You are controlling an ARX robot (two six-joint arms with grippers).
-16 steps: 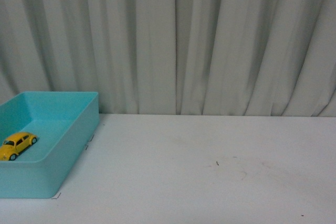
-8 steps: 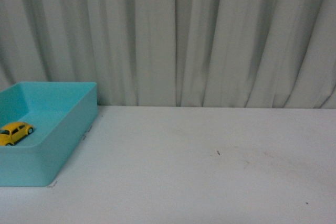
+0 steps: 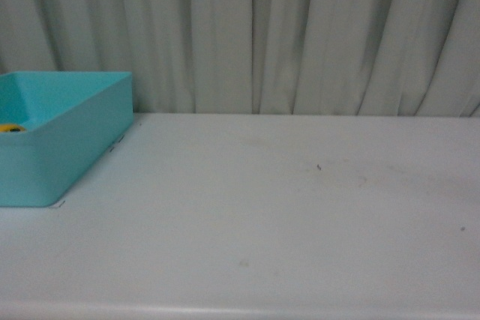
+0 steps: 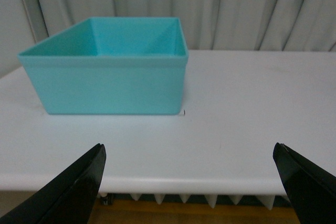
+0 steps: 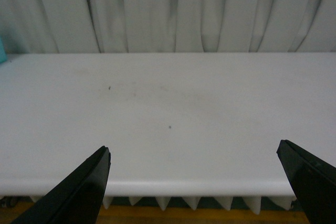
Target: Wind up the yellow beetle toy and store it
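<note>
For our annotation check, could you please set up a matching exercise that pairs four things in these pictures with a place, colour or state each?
Things:
1. yellow beetle toy
2. bin
3. left gripper
4. curtain

Descriptions:
A. open, holding nothing
B. turquoise, standing on the white table
C. pale, hanging behind the table
D. inside the bin, only a sliver showing over the wall

Pairs: 1-D, 2-B, 3-A, 4-C

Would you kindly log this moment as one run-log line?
yellow beetle toy: inside teal bin, mostly hidden | left tool: open, empty | right tool: open, empty | table: white
</note>
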